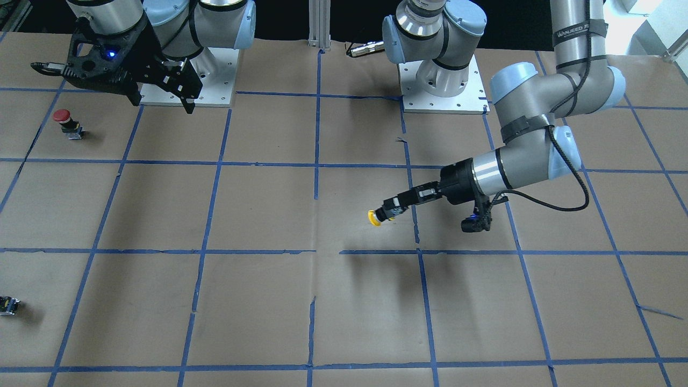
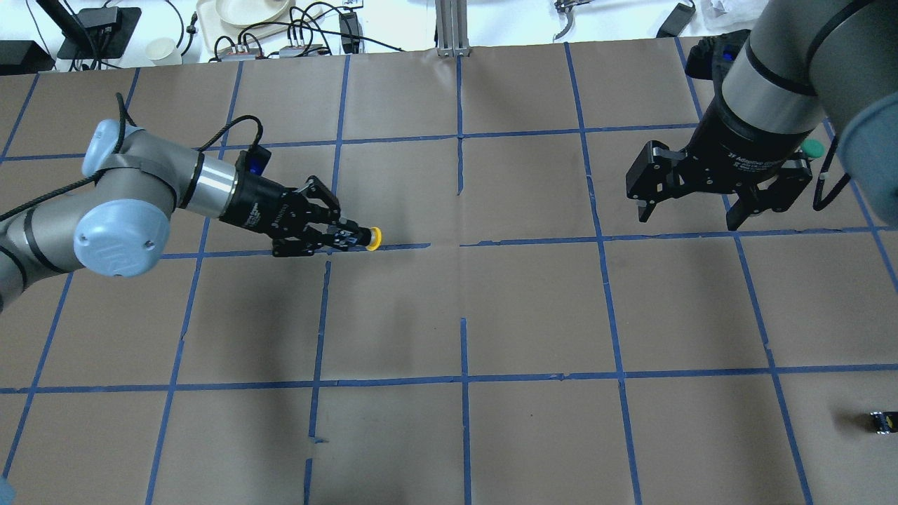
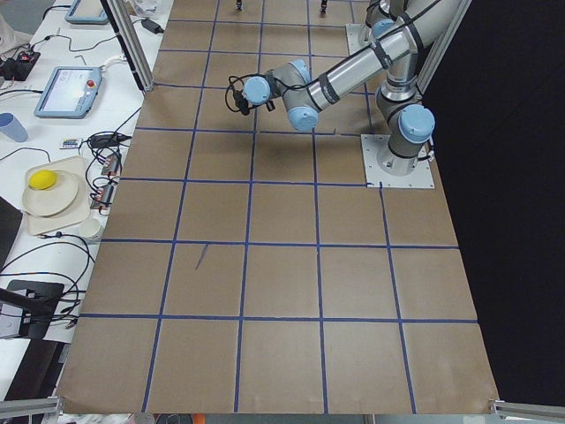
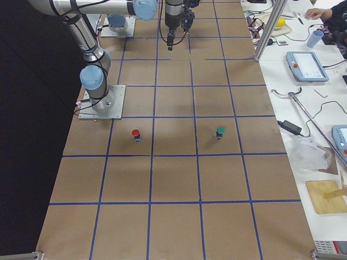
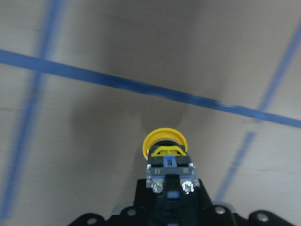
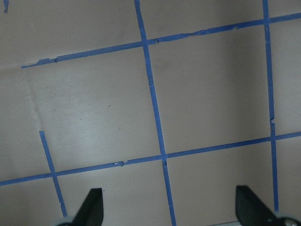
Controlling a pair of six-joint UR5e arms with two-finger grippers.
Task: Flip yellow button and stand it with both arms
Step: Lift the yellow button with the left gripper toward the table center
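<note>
My left gripper point(image 2: 353, 238) is shut on the black body of the yellow button point(image 2: 374, 238) and holds it tilted down above the brown table, cap pointing away from the wrist. From the front, the button point(image 1: 374, 217) sticks out of the gripper point(image 1: 391, 209), with its shadow on the paper below. The left wrist view shows the yellow cap point(image 5: 163, 140) ahead of the fingers point(image 5: 162, 186). My right gripper point(image 2: 687, 219) hangs open and empty over the right of the table, far from the button. It also shows in the front view point(image 1: 161, 105), and its fingertips point(image 6: 91, 207) show over bare paper.
A red-capped button point(image 1: 63, 119) stands near the right arm's base. A green-capped button point(image 4: 220, 131) stands beyond it, partly hidden by the right wrist from overhead. From overhead, only the red-capped button's body shows at the table's near right. Blue tape lines grid the paper.
</note>
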